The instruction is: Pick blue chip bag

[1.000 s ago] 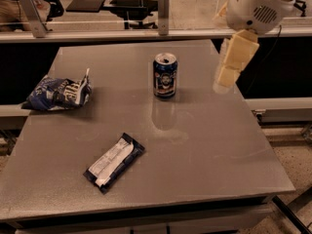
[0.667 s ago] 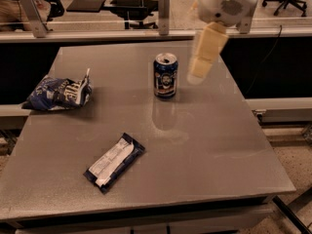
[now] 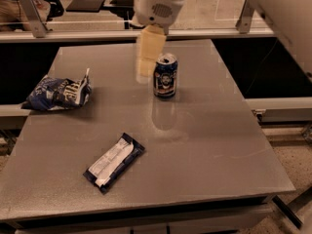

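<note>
The blue chip bag (image 3: 59, 92) lies crumpled at the left edge of the grey table (image 3: 204, 145), dark blue with white lettering and a torn silvery edge. My gripper (image 3: 146, 68) hangs above the table's far middle, just left of the blue drink can (image 3: 165, 76), with its pale fingers pointing down. It is well to the right of the bag and holds nothing that I can see.
A flat black bar wrapper with a white label (image 3: 114, 162) lies near the table's front left. A rail with metal posts (image 3: 30, 13) runs behind the table. The arm's white housing (image 3: 158, 4) hangs over the far edge.
The gripper has moved left across the table, from right of the can to just left of it. The bag, can and wrapper have not moved.
</note>
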You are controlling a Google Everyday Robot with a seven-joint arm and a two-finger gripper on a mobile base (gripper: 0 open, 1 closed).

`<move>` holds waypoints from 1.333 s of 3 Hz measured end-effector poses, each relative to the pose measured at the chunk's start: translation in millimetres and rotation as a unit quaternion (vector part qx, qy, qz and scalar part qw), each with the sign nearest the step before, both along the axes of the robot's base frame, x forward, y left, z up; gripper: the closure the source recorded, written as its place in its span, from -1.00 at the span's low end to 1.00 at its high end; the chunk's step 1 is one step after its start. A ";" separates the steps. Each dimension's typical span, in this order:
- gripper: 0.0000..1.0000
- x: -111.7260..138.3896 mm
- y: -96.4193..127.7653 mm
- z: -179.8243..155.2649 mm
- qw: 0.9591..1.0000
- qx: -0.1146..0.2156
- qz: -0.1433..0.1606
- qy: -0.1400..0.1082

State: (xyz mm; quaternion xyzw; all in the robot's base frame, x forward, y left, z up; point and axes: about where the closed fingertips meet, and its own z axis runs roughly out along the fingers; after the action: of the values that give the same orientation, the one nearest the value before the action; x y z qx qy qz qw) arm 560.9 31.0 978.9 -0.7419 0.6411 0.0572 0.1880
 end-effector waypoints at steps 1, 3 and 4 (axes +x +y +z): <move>-1.00 -0.9 47.8 -12.2 0.999 -0.014 0.039 0.001; -1.00 -1.5 125.6 -51.5 0.994 -0.051 0.096 0.015; -1.00 6.0 153.9 -71.6 0.992 -0.071 0.100 0.025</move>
State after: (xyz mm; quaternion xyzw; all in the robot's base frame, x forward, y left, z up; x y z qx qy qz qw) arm 566.9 184.9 907.3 -0.8124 0.5703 0.0484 0.1116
